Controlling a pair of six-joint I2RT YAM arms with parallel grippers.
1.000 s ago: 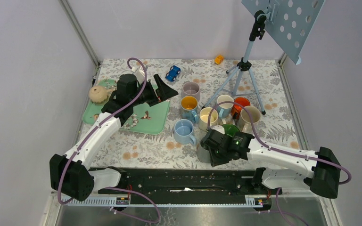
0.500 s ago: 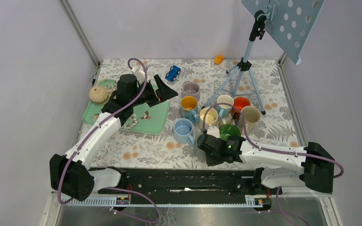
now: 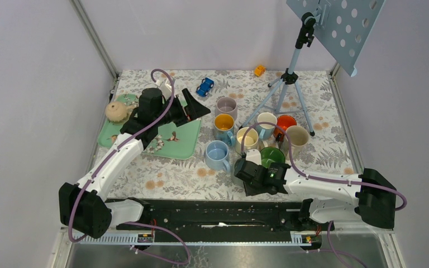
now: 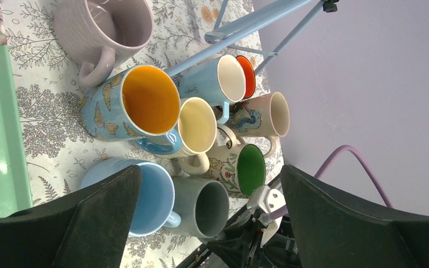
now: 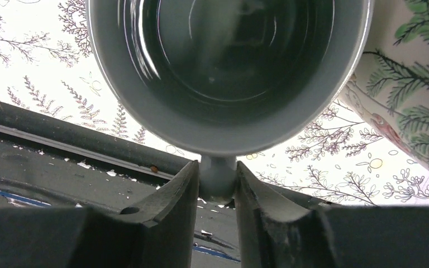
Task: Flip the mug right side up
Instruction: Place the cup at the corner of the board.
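Top external view: the table (image 3: 167, 174) with its floral cover carries a green tray (image 3: 185, 146) at the left, a tripod (image 3: 286, 84) at the rear right, and a cluster of mugs between the two.

Left arm: it reaches over the tray. The left gripper (image 3: 197, 104) stands with jaws wide apart, holds nothing, and is well apart from the work.

Right arm: it lies low across the near edge. The right gripper (image 5: 218, 184) is at the near side of the cluster and covers its mug from above in the top view.

Task item: the grey mug (image 4: 204, 207) stands at the near end of the cluster, just beside the blue mug (image 4: 145, 196) and near the green-lined mug (image 4: 251, 169). In the left wrist view its mouth faces up and its dark interior shows. The right wrist view looks straight down into that interior, with the rim unobstructed.

Grip: the two fingers of the right gripper are clamped on the mug's handle (image 5: 218, 174), one on each side and touching it.

Assessment: the mug appears to be right side up already. Whether its base sits fully on the table cannot be told, as the base is hidden in every view.

Outstanding: confirm the mug is seated, release the handle, and draw clear without knocking the neighbouring mugs.
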